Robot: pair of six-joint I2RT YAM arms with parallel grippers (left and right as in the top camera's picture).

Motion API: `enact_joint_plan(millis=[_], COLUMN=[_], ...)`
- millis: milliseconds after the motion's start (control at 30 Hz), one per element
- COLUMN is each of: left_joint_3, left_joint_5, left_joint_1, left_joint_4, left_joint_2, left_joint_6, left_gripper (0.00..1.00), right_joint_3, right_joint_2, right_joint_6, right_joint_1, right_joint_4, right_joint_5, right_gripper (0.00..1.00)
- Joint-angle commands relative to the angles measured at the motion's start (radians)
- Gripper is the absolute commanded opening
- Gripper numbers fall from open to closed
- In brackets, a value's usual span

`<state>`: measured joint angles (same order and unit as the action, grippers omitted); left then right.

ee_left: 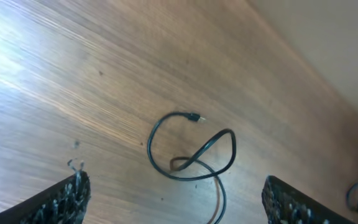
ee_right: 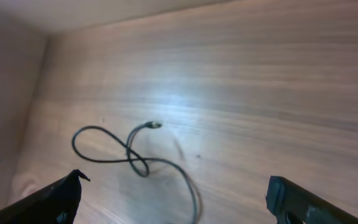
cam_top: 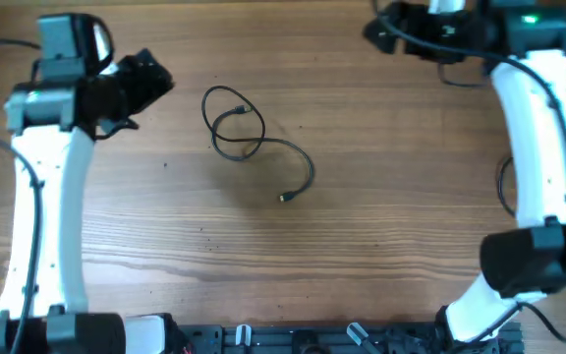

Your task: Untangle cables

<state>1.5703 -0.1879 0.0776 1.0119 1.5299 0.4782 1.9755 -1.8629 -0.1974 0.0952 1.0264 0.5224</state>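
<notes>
- While the thin black flexible cable lies on the wooden desk left of centre, it is coiled in overlapping loops that cross one another. A single tail curves right and nearward to a small plug connector.
- This is not the only cable visible on the desk; other black cable can be seen at the far right, partly hidden by the right arm.
- Left end effector: positioned left of the loops, apart from the cable, holding nothing. The left wrist view shows its fingers spread wide, with the cable on the desk beyond them.
- Right end effector: located at the far right of the desk, well apart from the cable. The right wrist view shows its fingers likewise spread wide and empty.
- Assessment: untangling appears not yet begun. The crossings are intact and neither end effector touches the cable.
- Remaining work, as judged: grasp the cable, draw the loops open, and lay it out free of crossings.
</notes>
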Motion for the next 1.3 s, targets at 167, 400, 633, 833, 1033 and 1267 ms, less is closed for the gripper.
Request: enact_joint_plan(millis=[167,400,633,833,1033,1267], left_joint_3=[0.011,0.011,0.011,0.011,0.011,0.011], left_joint_5=[0.055,0.19,0.186,0.186,0.186,0.186], left_joint_1=[0.052,0.072,0.175,0.176,0.176,0.176], left_joint_4=[0.074,0.082,0.082,0.096,0.097,0.097], left_joint_2=[-0.003,0.006,0.006,0.006,0.006,0.006], left_joint_6=[0.01,0.058,0.104,0.103,0.103,0.103], left_gripper=[0.93,0.95,0.97,1.0,1.0,1.0], right_joint_3=[-0.001,-0.001,-0.001,-0.001,-0.001,0.001], right_joint_2=[-0.187,-0.308,-0.356,-0.417,-0.439,-0.417], right_joint_6=[-0.372,-0.65,-0.751,-0.8,-0.787,-0.557], right_joint_1=[0.299,0.473,0.539,0.567,0.576,0.548], right_joint_4=[-0.212,-0.356,-0.391,-0.549,-0.623,-0.561], right_joint_5=[-0.033,-0.1,-0.142,-0.142,-0.158,-0.181], right_gripper=[0.92,0.66,0.56,0.52,0.31,0.05])
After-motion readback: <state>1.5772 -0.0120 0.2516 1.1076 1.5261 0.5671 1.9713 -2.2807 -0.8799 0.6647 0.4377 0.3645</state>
